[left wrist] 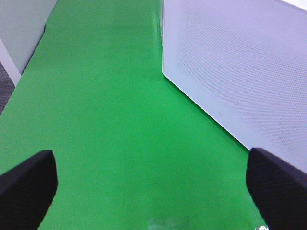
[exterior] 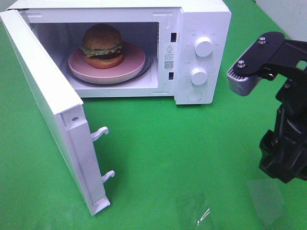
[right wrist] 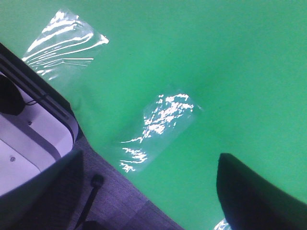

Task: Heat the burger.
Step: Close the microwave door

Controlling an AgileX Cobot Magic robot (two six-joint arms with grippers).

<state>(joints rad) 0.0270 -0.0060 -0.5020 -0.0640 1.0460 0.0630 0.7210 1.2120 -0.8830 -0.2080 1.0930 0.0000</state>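
Green cloth (left wrist: 110,120) lies under both my pincers: left gripper (left wrist: 151,191) and right gripper (right wrist: 148,191) gape wide, holding nothing. Beyond, the door (exterior: 43,91) hangs open. The burger (exterior: 102,46) sits on the pink plate (exterior: 134,64) inside the microwave (exterior: 201,19). Next, I reckon, the door needs pushing shut.

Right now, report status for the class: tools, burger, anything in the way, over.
Left tool open, empty; right tool open, empty. Round golden-bun burger on round pink plate inside white boxy microwave. Its white door stands wide open, not yet shut.
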